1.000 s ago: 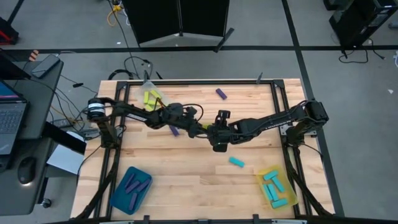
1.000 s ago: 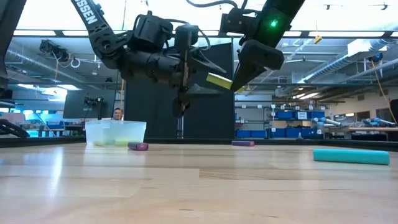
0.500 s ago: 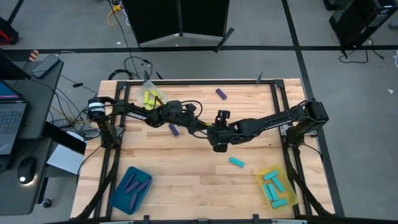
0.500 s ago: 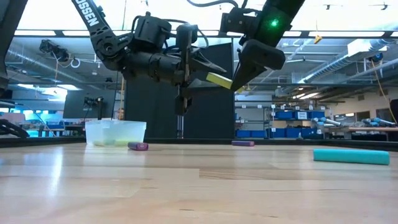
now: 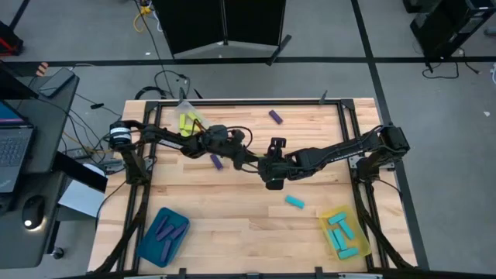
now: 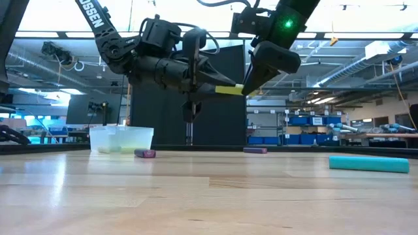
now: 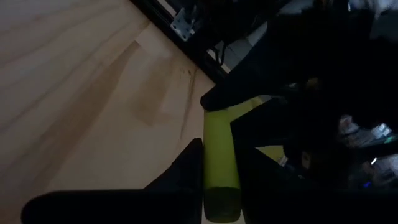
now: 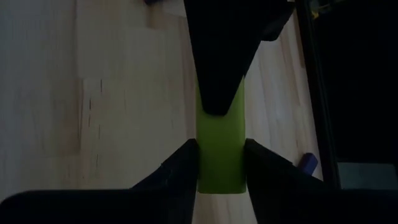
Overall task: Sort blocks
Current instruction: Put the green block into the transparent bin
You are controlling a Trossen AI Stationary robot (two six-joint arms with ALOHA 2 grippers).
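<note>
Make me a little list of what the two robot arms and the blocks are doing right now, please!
left gripper: up in the air over the middle of the table, fingers closed on one end of the yellow-green block
right gripper: meets it there, fingers on both sides of the block's other end
yellow-green block: held between both arms, off the table
cyan block: lying loose on the table
purple blocks: two loose on the table
yellow tray: holds cyan blocks
teal tray: holds purple blocks

Bare wooden table (image 5: 232,201) below both raised arms; only a cyan block (image 5: 294,202) and two purple ones nearby.
</note>
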